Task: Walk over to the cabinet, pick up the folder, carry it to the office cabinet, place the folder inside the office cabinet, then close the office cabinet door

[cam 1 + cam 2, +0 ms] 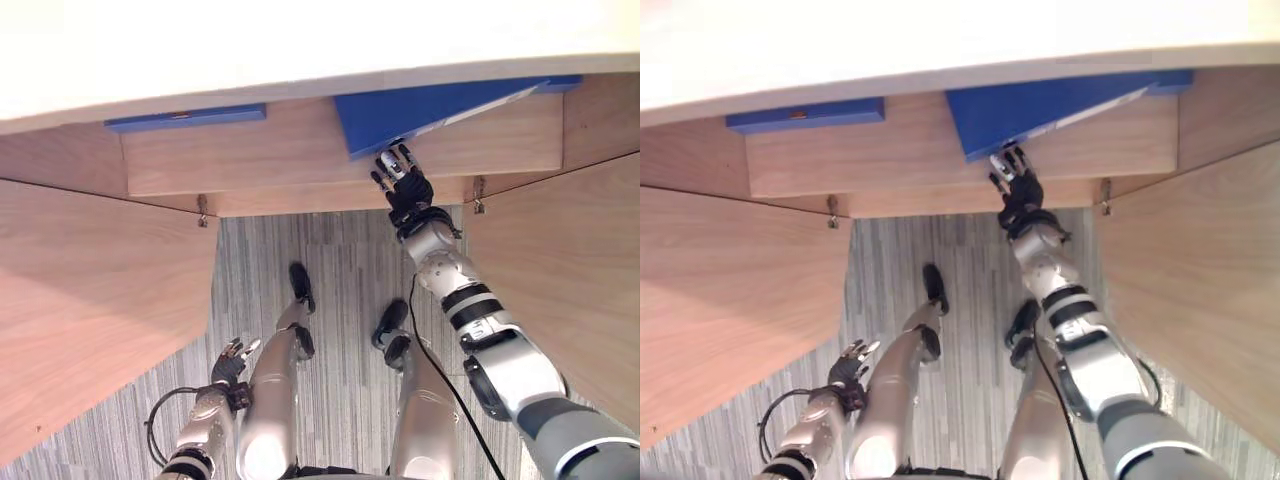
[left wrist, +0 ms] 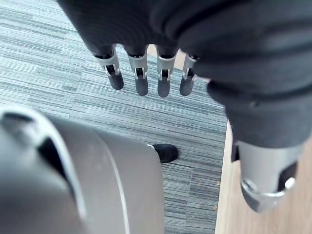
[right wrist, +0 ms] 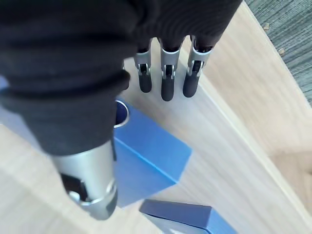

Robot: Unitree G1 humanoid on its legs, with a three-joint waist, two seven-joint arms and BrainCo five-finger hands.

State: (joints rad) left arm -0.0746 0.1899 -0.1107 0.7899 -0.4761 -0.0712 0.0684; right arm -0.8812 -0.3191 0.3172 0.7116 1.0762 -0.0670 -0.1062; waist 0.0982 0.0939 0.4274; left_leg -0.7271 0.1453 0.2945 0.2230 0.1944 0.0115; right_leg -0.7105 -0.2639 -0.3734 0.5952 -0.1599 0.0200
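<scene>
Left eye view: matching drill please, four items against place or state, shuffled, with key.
1 right robot hand
2 left robot hand
3 tilted blue folder
4 left cabinet door

a swung open
b low above the grey floor, fingers relaxed
c lying on the cabinet shelf
d fingers straight, at the folder's near corner

Pairs: 1-d, 2-b, 3-c, 4-a

The pale wood-grain office cabinet [image 1: 300,160] looks smooth and matt on its shelf and open doors, with small shiny metal hinges [image 1: 203,210]. The big flat blue folder [image 1: 420,110] at the shelf's right end is smooth and matt, card or plastic. The grey striped carpet [image 1: 340,270] looks rough and woven. The right hand [image 3: 167,85] has satin silver fingers under a dark ribbed cover.
</scene>
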